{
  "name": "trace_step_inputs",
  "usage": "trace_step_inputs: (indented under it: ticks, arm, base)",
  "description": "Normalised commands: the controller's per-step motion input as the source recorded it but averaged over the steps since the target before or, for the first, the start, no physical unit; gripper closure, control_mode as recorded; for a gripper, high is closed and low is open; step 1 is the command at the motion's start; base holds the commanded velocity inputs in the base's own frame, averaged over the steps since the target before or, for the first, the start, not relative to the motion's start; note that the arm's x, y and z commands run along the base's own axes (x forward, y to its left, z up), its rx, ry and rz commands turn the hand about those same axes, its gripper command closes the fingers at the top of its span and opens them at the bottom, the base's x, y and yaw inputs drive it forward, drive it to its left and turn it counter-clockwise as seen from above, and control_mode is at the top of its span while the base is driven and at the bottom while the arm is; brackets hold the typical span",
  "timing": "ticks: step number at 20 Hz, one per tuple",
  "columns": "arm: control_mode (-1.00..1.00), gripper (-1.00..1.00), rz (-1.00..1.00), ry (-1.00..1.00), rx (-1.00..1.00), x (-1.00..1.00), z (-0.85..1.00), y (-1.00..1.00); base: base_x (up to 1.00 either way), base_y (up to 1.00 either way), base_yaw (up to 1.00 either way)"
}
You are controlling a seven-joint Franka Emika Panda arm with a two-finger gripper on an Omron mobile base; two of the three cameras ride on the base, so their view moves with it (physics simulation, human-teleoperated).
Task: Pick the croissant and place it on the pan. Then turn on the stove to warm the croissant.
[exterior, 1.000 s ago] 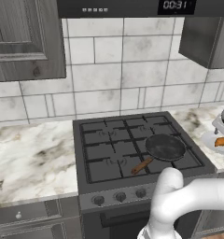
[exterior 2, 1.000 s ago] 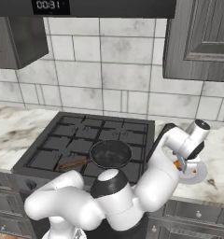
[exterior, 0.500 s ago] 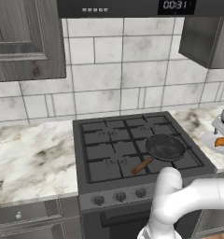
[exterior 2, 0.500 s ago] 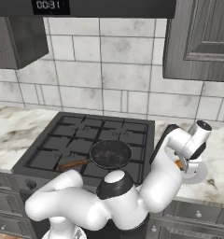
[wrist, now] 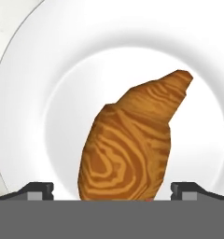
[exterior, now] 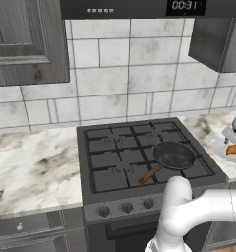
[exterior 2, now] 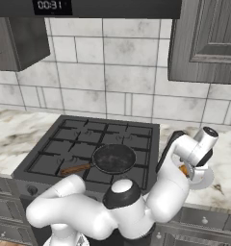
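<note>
Left base view: the pan (exterior: 174, 154) sits on the front right burner of the stove (exterior: 139, 157), wooden handle pointing toward the front left, nothing in it. The croissant (exterior: 233, 150) shows as an orange sliver on the white plate (exterior: 221, 147) on the counter just right of the stove, the hand low over it. Step in hand, as I judge it: the pick, not yet made.

Right base view: the arm bends right and down over the plate (exterior 2: 207, 178); a bit of croissant (exterior 2: 184, 169) peeks out under the wrist. Pan (exterior 2: 113, 158) lies near, to the left, with open grate between. The front knobs are untouched.

Hand view: the croissant (wrist: 130, 147) lies flat on the plate (wrist: 48, 65), broad end between the two fingertips (wrist: 38, 190), narrow end pointing away. Gripper (wrist: 113, 190) jaws are released wide, straddling the pastry without touching it.

Next move likely calls for a short descent, then closing across the broad end. The plate's raised rim could foul a low fingertip.
</note>
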Motion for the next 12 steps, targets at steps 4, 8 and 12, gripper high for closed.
trace_step_inputs:
  ticks: [4,8,12]
  arm:
    - [-1.0,-1.0,0.0,0.0,0.0,0.06,-0.09,0.0]
    - [-1.0,-1.0,0.0,0.01,0.0,0.11,-0.15,0.0]
    - [-1.0,-1.0,0.0,0.04,0.0,0.15,-0.18,0.0]
  base:
    - [0.0,0.0,0.0]
    - [0.0,0.0,0.0]
    - [0.0,0.0,0.0]
